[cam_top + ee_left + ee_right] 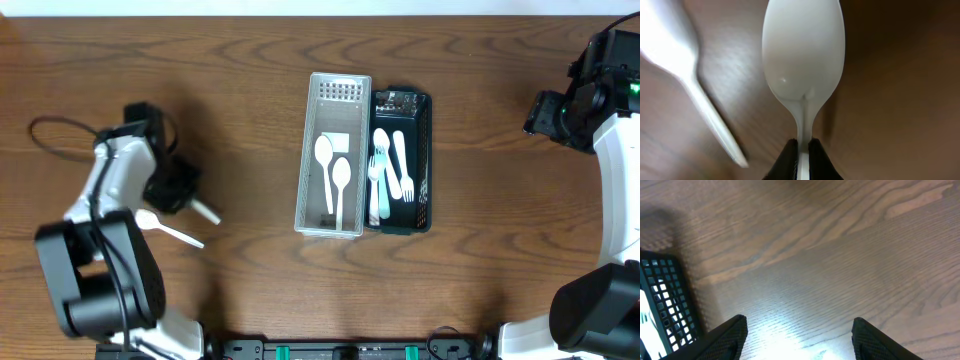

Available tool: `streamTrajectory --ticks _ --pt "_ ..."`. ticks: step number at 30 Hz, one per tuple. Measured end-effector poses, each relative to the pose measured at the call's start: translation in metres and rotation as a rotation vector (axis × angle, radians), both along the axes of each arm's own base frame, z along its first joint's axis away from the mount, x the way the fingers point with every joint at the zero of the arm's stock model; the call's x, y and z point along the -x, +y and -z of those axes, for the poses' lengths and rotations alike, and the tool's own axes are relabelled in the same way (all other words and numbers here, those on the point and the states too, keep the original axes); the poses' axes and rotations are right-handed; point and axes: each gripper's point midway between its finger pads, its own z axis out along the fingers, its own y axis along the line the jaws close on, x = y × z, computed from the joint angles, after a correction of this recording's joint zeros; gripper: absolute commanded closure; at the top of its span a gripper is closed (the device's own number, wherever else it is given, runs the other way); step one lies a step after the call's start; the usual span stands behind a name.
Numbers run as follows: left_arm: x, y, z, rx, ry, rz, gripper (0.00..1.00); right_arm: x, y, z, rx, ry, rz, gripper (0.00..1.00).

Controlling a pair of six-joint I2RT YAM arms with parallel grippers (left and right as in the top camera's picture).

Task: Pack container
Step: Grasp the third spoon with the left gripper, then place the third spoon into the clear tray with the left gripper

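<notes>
1. Pinching a white spoon (803, 55) by its handle in the left end effector (802, 150), narrow, close to the counter (250, 80) at left
2. Passing over a second spoon (170, 231) lying just beside
3. Judged mid pick-up; next, lifting and carrying right to the clear tray (309, 150), laying alongside its two spoons (340, 175)
4. Hovering far right with the right end effector (800, 335) wide, holding nothing

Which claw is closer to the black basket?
Right. The right gripper is off the black basket to its right; the left gripper lies beyond the clear tray.
</notes>
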Motion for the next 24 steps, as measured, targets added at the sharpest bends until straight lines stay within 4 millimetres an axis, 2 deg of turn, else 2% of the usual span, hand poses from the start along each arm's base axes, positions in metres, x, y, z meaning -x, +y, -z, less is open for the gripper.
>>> streamTrajectory --ticks 3,5,8,10,12,14,17,20,24 --pt "-0.023 -0.039 -0.05 -0.043 -0.168 0.172 0.94 0.0 0.0 0.0 0.0 0.0 0.0 0.3" --pt "-0.033 -0.077 -0.087 -0.067 -0.296 0.314 0.94 0.0 0.0 0.0 0.0 0.0 0.0 0.29" --pt "-0.036 -0.129 -0.121 -0.076 -0.44 0.506 0.94 0.0 0.0 0.0 0.0 0.002 0.0 0.3" --pt "-0.033 -0.164 -0.131 -0.074 -0.502 0.635 0.94 0.001 0.0 0.0 -0.001 0.003 0.0 0.3" --pt "-0.026 -0.2 -0.133 -0.069 -0.538 0.77 0.94 0.001 0.0 0.001 -0.001 0.006 0.0 0.3" --pt "-0.02 -0.227 -0.131 -0.06 -0.562 0.864 0.94 0.002 0.0 0.001 -0.001 0.007 0.0 0.3" --pt "-0.015 -0.258 -0.124 -0.05 -0.584 0.957 0.94 0.002 0.0 0.001 -0.002 0.007 0.0 0.3" --pt "-0.012 -0.272 -0.096 -0.054 -0.52 1.014 0.93 0.002 0.0 0.001 -0.002 0.009 0.0 0.3" --pt "-0.014 -0.272 -0.047 -0.072 -0.387 1.04 0.78 0.002 0.0 0.001 -0.002 0.009 0.0 0.3"
